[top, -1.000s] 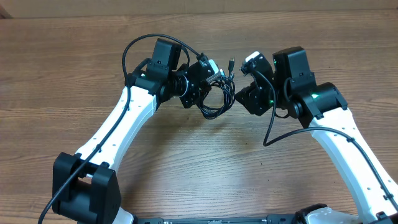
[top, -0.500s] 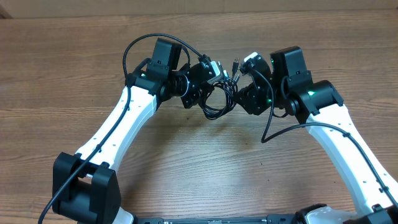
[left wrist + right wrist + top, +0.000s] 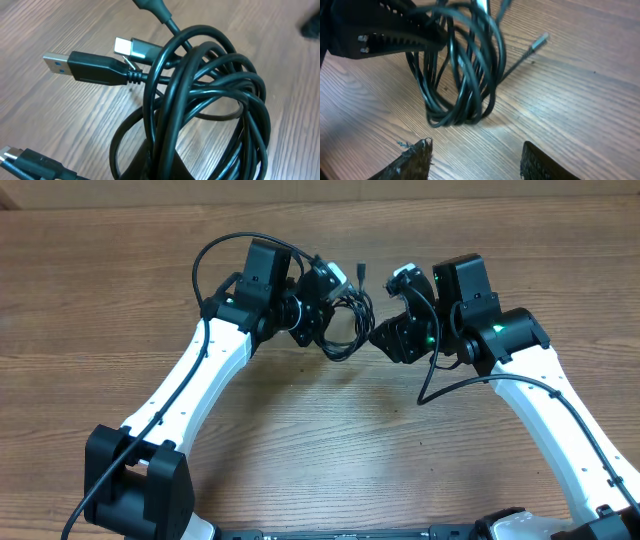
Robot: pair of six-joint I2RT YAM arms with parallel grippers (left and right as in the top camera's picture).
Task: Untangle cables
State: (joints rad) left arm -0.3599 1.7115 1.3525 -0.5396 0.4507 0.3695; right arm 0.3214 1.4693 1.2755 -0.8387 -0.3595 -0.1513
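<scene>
Overhead view: the left tool (image 3: 318, 308) is clenched on the cables (image 3: 346, 330), a bundle of thin black cords wound into several overlapping loops. The bundle hangs from this tool's tip on the side facing the right tool (image 3: 384, 337), its lowest loops clear above the wooden desk (image 3: 320, 442). The right tool stands just beside the bundle, its tip turned toward the loops but apart from them.

Left wrist view: the loops (image 3: 210, 100) fill the space directly ahead of the left tool. A black flat plug (image 3: 85, 66) with a silver and blue end projects sideways from the coil, and a smaller silver plug (image 3: 131, 47) lies just beyond it. A third plug (image 3: 30, 162) shows at the lower corner, partly cut off.

Right wrist view: the right tool (image 3: 476, 150) is released, its two fingers spread with bare desk (image 3: 580, 100) between them. The coil (image 3: 462, 85) lies ahead of the fingertips, gripped from above by the dark fingers of the left tool (image 3: 390, 31). One loose silver-tipped end (image 3: 539, 40) extends beyond the coil.
</scene>
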